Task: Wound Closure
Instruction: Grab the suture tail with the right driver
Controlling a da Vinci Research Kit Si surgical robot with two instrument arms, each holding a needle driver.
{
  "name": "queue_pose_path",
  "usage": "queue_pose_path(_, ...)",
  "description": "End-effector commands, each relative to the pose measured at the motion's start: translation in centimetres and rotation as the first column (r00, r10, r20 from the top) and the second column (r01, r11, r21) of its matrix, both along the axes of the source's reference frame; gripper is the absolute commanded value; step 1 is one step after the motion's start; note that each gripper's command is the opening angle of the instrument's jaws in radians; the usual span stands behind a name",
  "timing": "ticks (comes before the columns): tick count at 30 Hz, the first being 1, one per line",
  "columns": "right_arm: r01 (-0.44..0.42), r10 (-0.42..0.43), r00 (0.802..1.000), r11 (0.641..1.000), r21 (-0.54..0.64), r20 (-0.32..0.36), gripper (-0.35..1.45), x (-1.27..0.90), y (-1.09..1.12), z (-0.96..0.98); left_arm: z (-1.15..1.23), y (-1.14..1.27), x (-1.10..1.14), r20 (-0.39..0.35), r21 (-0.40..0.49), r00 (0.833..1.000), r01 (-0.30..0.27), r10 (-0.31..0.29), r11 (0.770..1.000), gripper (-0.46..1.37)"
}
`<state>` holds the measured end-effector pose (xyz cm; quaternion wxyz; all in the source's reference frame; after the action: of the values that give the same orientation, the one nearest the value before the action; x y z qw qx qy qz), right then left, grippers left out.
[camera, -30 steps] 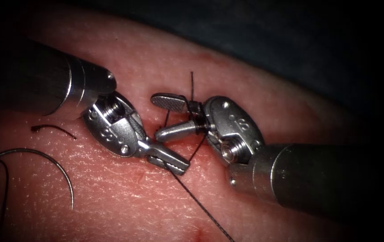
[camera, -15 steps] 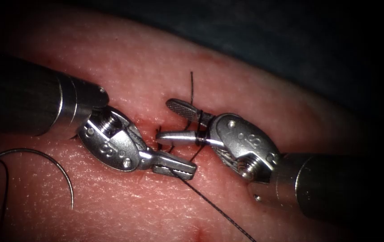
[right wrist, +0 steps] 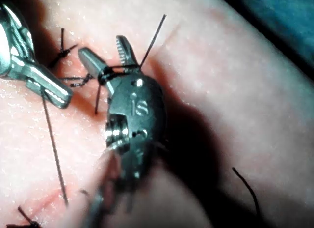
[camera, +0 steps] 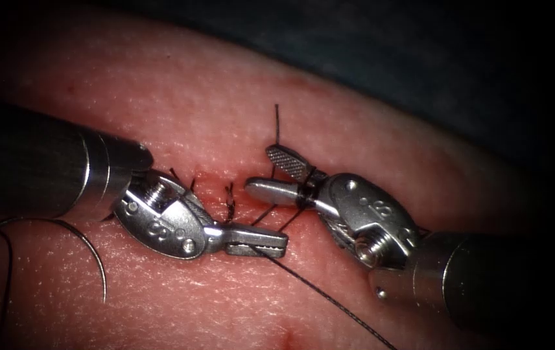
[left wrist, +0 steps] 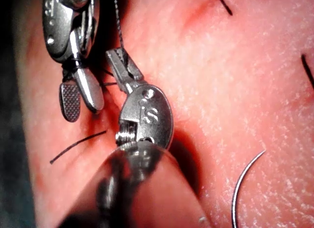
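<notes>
The left arm's silver end effector [camera: 251,238] is clamped on the thin black suture thread [camera: 329,301] beside the reddened cut [camera: 225,188] in the pale pink pork tissue [camera: 238,91]. The right arm's end effector [camera: 276,174] gapes open, thread looped round its jaws, gripping nothing. The curved steel needle [camera: 89,249] lies free on the tissue, left of the cut. The thread looks limp, fine and slippery; it is best gripped flat between closed jaws.
</notes>
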<state>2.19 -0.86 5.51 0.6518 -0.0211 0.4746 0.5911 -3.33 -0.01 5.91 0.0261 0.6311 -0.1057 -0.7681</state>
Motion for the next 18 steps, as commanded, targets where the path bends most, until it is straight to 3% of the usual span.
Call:
queue_pose_path(1, -0.013, 0.013, 1.0, 1.0, -0.002, 0.011, 0.67, 0.01, -0.01, 0.01, 0.0, 0.0, 0.0, 0.002, 0.001, 1.0, -0.008, 0.008, 1.0, -0.35)
queue_pose_path(8, -0.069, 0.067, 0.994, 0.997, 0.019, 0.089, 0.72, -0.06, -0.09, 0.01, 0.06, 0.07, -0.05, 0.005, 0.001, 1.0, -0.01, 0.01, 1.0, -0.35)
queue_pose_path(10, -0.075, 0.073, 0.993, 0.997, 0.017, 0.092, 0.84, -0.07, -0.11, 0.03, 0.08, 0.1, -0.07, 0.008, 0.002, 1.0, -0.012, 0.012, 1.0, -0.35)
queue_pose_path(11, -0.08, 0.078, 0.992, 0.997, 0.015, 0.096, 0.99, -0.08, -0.12, 0.05, 0.1, 0.12, -0.09, 0.009, 0.002, 1.0, -0.013, 0.013, 1.0, -0.35)
queue_pose_path(12, -0.081, 0.079, 0.992, 0.997, 0.015, 0.097, 1.01, -0.08, -0.12, 0.05, 0.1, 0.12, -0.1, 0.008, 0.002, 1.0, -0.012, 0.012, 1.0, -0.35)
queue_pose_path(18, -0.076, 0.073, 0.991, 0.997, 0.028, 0.112, 0.96, -0.09, -0.11, 0.14, 0.15, 0.19, -0.18, 0.013, 0.002, 1.0, -0.015, 0.015, 1.0, -0.35)
